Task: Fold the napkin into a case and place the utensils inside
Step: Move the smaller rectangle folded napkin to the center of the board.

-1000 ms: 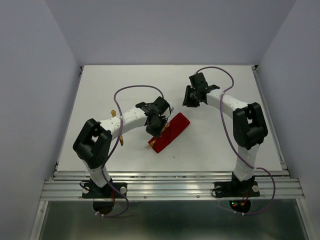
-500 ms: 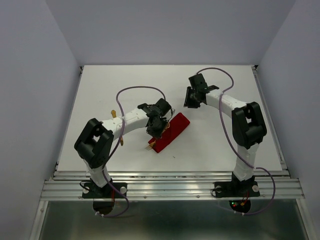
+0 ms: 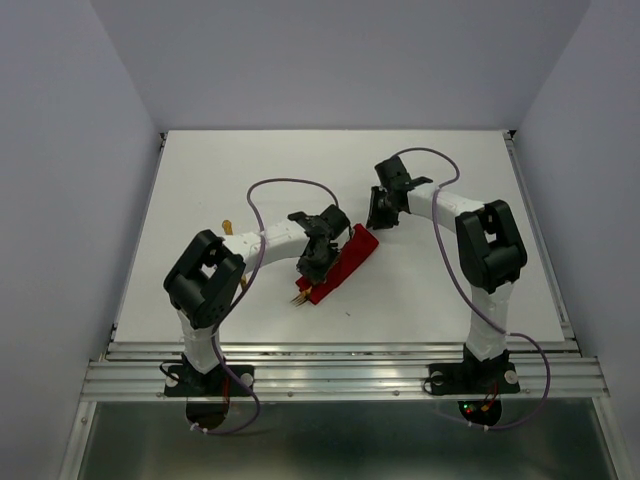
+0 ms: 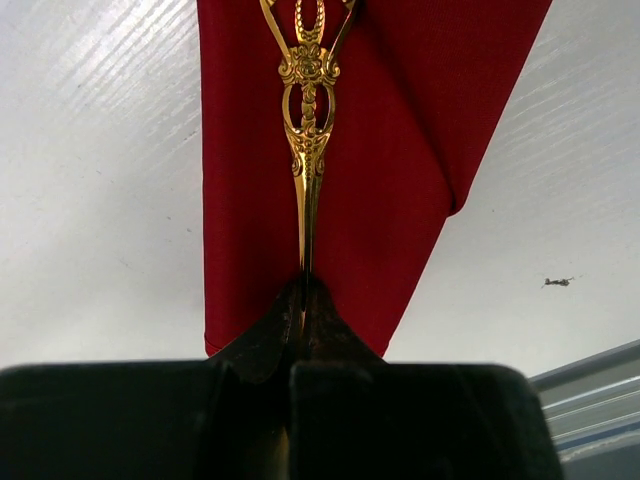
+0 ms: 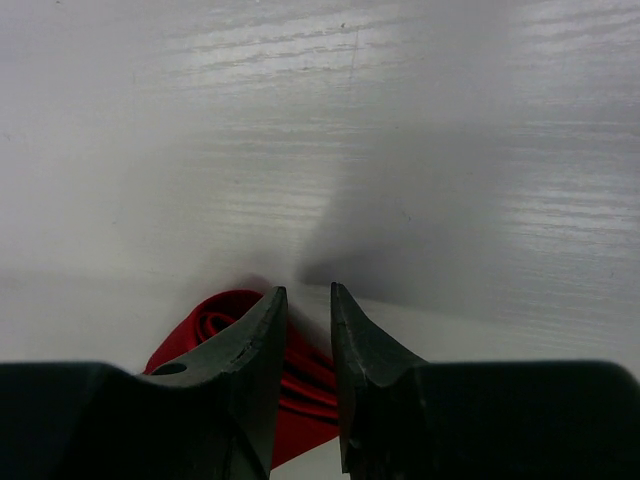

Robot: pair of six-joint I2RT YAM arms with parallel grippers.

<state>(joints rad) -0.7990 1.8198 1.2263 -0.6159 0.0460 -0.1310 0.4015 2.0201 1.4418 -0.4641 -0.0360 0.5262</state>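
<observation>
If you read the overhead view from the left, you first meet a slim gold piece (image 3: 228,227) on the white table (image 3: 200,180). Only its two ends show past the left arm (image 3: 262,240), so you cannot tell which utensil it is.

Follow that arm to the right and you reach the left gripper (image 3: 314,262), which hangs over the near-left half of the case (image 3: 352,255). Your left wrist camera shows its fingers pressed together on a gold utensil (image 4: 308,120), clamped on the thin part of the shaft. From there the ornate openwork handle runs away from the fingers over the middle of the red cloth, and its far end leaves the frame. It is the fork.

In the overhead view a short bit of gold metal (image 3: 299,298) pokes out past the near-left end of the case, just beside the gripper. The case itself lies slantwise at the table's centre, from near-left to far-right.

Just beyond its far-right end sits the right gripper (image 3: 383,210). Your right wrist camera shows its two fingers a little apart, with bare table in the gap between the tips and nothing gripped. The folded red end of the case lies below them, mostly to their left.
</observation>
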